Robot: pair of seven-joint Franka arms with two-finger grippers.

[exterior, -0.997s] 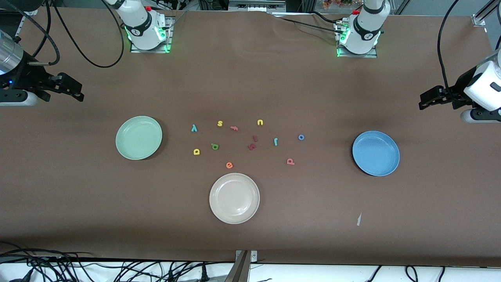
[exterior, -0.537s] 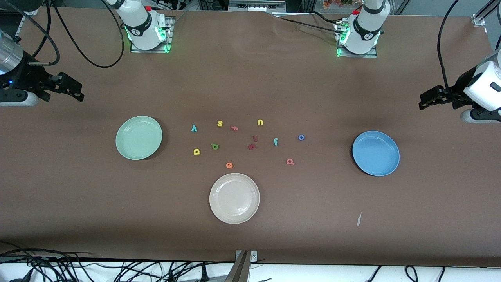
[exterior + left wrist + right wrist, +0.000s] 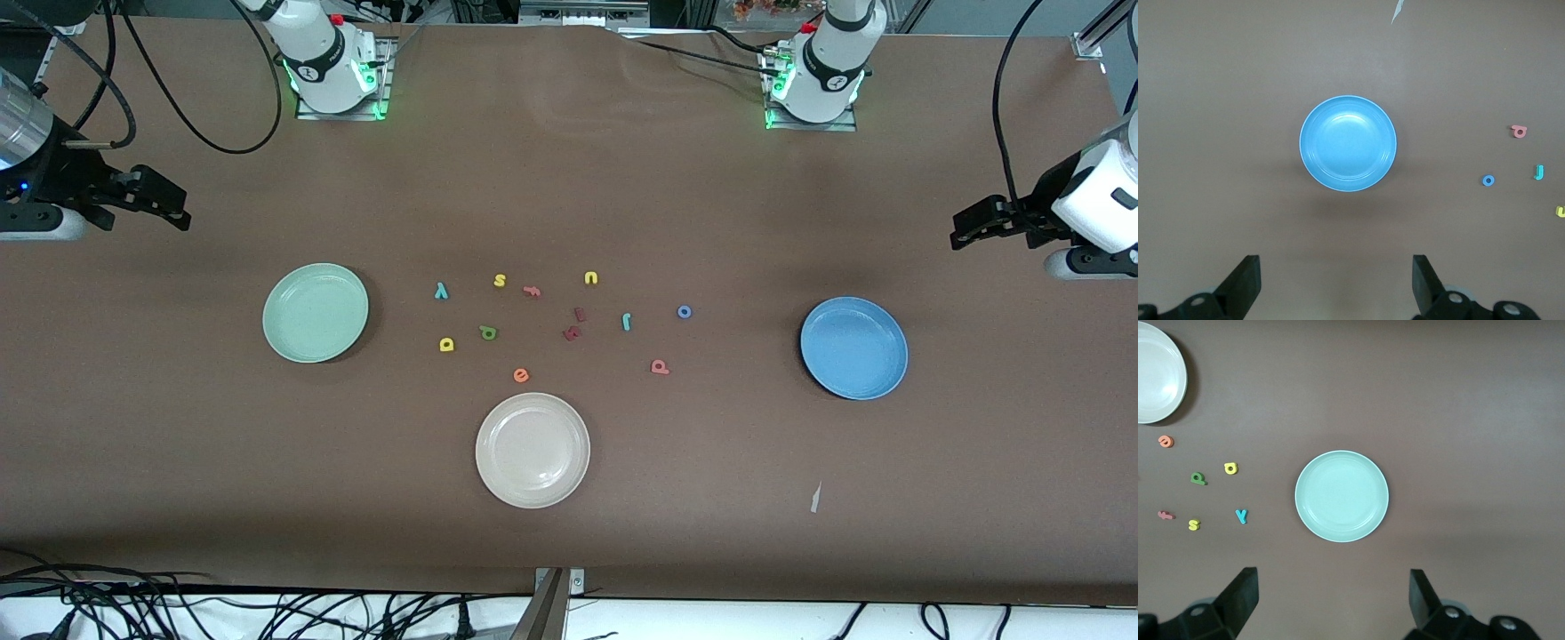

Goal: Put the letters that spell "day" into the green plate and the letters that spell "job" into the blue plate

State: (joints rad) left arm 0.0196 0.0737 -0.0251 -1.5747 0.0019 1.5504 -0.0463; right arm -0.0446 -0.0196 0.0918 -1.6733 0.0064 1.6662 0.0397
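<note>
The pale green plate (image 3: pixel 316 313) (image 3: pixel 1341 495) lies toward the right arm's end and the blue plate (image 3: pixel 853 348) (image 3: pixel 1348 143) toward the left arm's end; both hold nothing. Between them on the table lie the yellow d (image 3: pixel 446 344), green a (image 3: pixel 487 332), light-blue y (image 3: pixel 441 291), teal j (image 3: pixel 627 322), blue o (image 3: pixel 684 312) and salmon b (image 3: pixel 659 366). My right gripper (image 3: pixel 176 206) (image 3: pixel 1331 597) hangs open over bare table by the green plate. My left gripper (image 3: pixel 960 229) (image 3: pixel 1336 280) hangs open beside the blue plate. Neither holds anything.
A cream-white plate (image 3: pixel 532 450) sits nearer the front camera than the letters. Among them also lie a yellow s (image 3: pixel 500 281), yellow u (image 3: pixel 590 278), orange e (image 3: pixel 521 375), a pinkish f (image 3: pixel 532 291) and dark red pieces (image 3: pixel 574 324). A paper scrap (image 3: pixel 814 498) lies near the front edge.
</note>
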